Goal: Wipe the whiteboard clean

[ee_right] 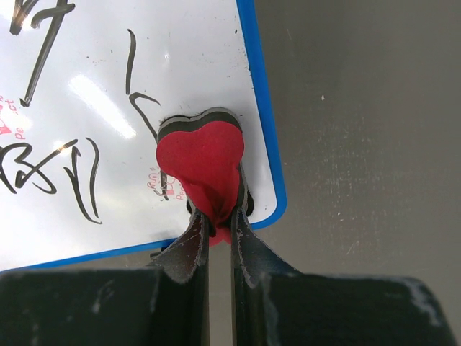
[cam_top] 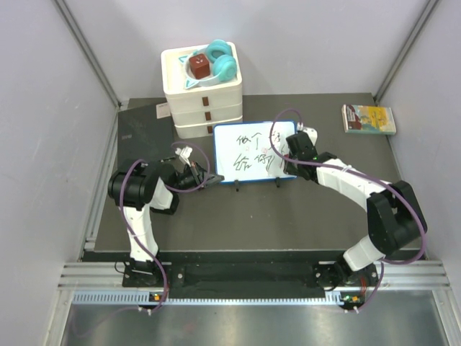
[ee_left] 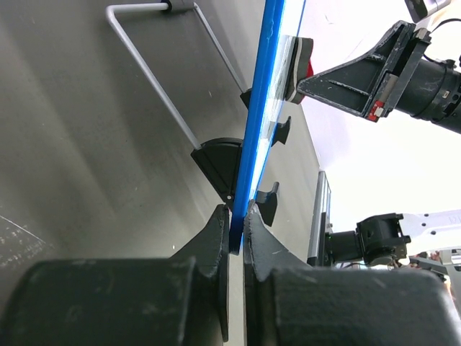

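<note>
The whiteboard [cam_top: 248, 153], white with a blue frame and black feet, stands at the table's middle with black writing across it. My left gripper [cam_top: 207, 178] is shut on its blue left edge [ee_left: 253, 137], seen edge-on in the left wrist view. My right gripper [cam_top: 288, 155] is shut on a red heart-shaped eraser [ee_right: 202, 169] with a dark felt back, pressed flat on the board's lower right corner [ee_right: 270, 194] beside black strokes. The eraser's tip [ee_left: 301, 61] also shows in the left wrist view against the board face.
A white stacked drawer box [cam_top: 203, 97] stands behind the board, with teal headphones [cam_top: 222, 59] and a red block [cam_top: 200, 67] on top. A dark grey notebook [cam_top: 144, 130] lies back left. A small colourful book [cam_top: 369, 119] lies back right.
</note>
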Available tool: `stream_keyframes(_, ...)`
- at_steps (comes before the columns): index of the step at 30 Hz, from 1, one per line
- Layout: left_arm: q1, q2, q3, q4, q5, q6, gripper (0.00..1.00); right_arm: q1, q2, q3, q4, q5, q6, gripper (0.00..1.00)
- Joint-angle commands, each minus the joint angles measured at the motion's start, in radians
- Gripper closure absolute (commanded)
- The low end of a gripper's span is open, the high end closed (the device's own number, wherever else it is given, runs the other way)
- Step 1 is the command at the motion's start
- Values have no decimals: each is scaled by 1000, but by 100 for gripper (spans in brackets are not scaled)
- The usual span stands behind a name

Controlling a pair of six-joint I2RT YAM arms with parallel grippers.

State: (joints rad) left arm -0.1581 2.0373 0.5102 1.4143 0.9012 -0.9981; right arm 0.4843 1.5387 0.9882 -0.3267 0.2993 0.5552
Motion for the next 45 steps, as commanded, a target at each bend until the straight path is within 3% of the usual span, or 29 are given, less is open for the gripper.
stream_keyframes(1, 6, -22, -4, -70, -100, 19, 100, 10, 1, -8, 43, 12, 15, 100)
stream_keyframes(7, 0, -48, -16, -150, -140, 59, 100, 11, -5, -10, 51, 4, 14, 100)
stream_keyframes(11, -23, -94, -15, -293, -174, 141, 100, 11, -5, -20, 70, -3, 14, 100)
stream_keyframes(26, -26, 32, -84, -114, -188, 61, 100, 11, -23, -39, 113, 20, -20, 100)
stream_keyframes(38, -29, 20, -73, -259, -248, 119, 100, 17, 109, 9, 169, -72, -63, 100)
stream_keyframes(45, -35, 17, -75, -267, -249, 142, 100, 100, 162, 89, 160, -110, -124, 100)
